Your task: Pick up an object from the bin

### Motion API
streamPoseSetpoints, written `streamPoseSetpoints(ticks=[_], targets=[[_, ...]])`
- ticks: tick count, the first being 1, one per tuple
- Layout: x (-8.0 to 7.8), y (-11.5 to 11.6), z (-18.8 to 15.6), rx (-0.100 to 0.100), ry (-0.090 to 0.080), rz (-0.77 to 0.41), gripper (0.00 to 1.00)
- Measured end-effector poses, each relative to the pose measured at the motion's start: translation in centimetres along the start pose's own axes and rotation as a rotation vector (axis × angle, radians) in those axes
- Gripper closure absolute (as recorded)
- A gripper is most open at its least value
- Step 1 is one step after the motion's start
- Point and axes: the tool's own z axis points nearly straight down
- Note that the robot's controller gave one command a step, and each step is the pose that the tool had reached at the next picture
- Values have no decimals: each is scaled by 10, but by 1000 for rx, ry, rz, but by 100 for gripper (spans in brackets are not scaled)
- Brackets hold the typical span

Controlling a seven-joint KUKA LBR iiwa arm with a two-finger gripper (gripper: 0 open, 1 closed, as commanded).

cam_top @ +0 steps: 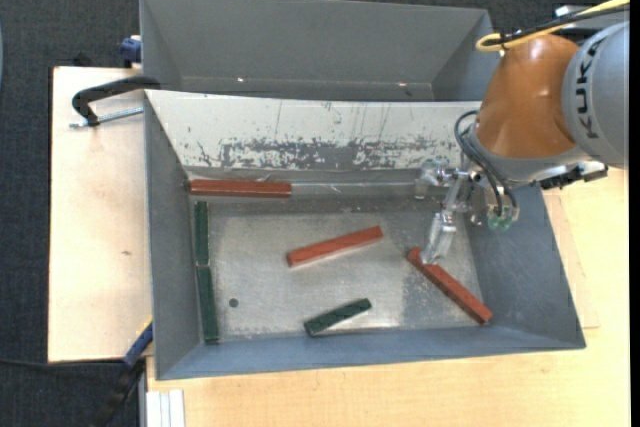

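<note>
Six bars lie in the bin (pixel 165 245). Gripper (pixel 438 250) sits at the upper end of the right red bar (pixel 452 287), which lies slanted just right of the centre red bar (pixel 334 246). Contact unclear. Gripper width: cannot tell. Short green bar (pixel 337 316) lies in front of the centre red bar.

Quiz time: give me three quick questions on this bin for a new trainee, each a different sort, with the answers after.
1. How many red sticks lie in the bin?
2. True or false: the pincer hangs over the bin's left wall.
3. Which stick is nearest the pincer? A) a green one by the left wall; B) the right red stick; C) the short green one at the front.

Key
1. Three: the back-left red stick, the middle red stick and the right red stick.
2. False: it is at the right, by that stick's upper end.
3. B.
</note>
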Motion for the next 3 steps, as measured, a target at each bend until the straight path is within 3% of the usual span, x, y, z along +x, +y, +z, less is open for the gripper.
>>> streamPoseSetpoints(ticks=[1,2,3], targets=[[10,-14,31,-2,7,-21,0],[39,-31,30,0,4,-304,0],[72,-56,35,-1,4,-629,100]])
